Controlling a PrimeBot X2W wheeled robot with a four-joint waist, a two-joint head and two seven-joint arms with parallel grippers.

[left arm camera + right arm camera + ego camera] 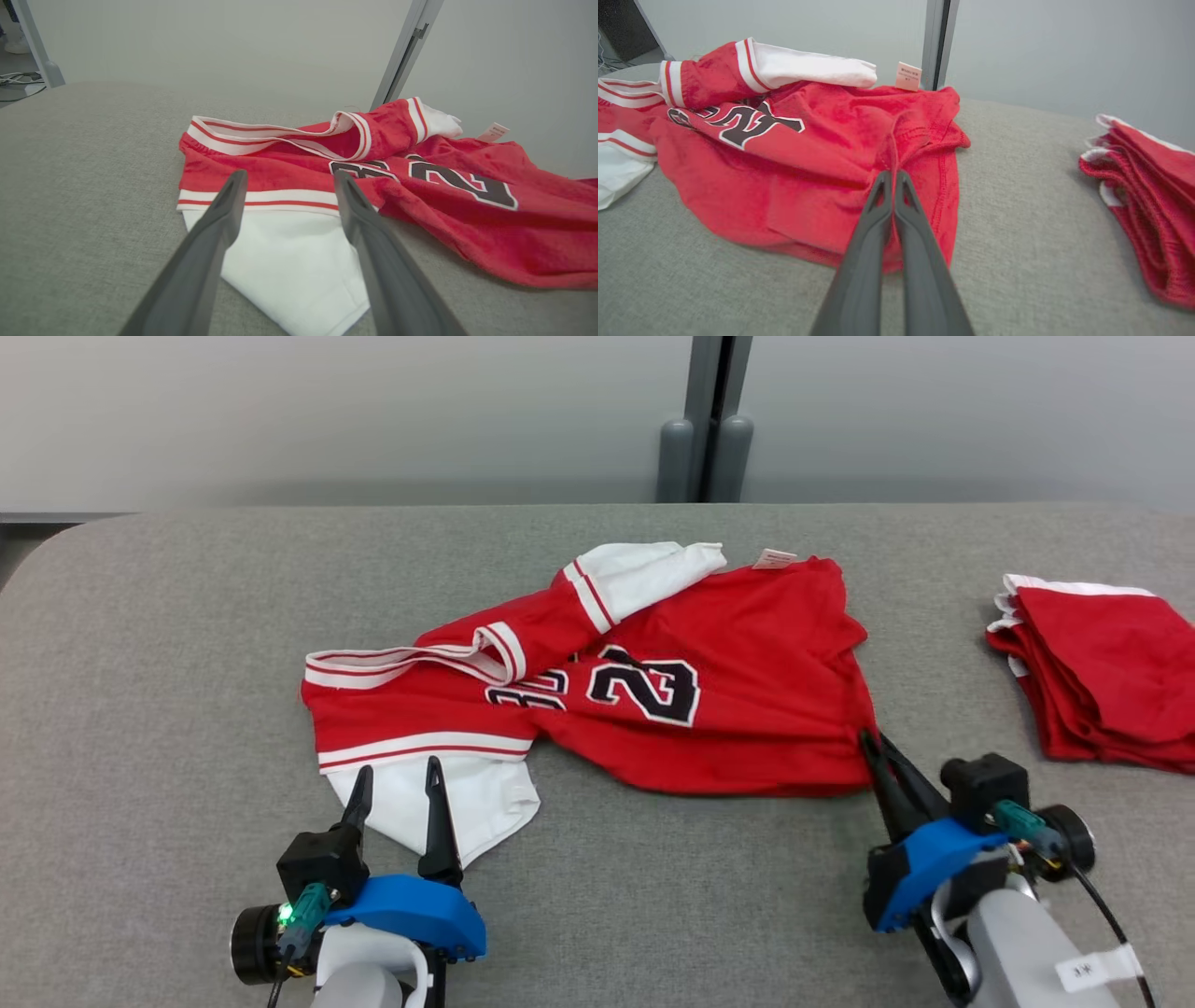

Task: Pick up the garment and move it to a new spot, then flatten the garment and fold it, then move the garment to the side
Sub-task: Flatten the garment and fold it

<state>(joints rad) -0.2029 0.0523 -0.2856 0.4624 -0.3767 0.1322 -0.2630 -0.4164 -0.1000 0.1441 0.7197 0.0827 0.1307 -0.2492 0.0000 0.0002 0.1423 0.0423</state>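
The right end effector [871,738] pinches the garment [747,709] hem; left end effector [398,771] gapes at sleeve [485,800].

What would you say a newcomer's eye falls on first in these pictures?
The crumpled red jersey with black numbers, sprawled across the middle of the grey table, draws the eye first. The right gripper is shut on its near right corner, while the left gripper hangs open over its white sleeve. A folded red pile lies at the far right.
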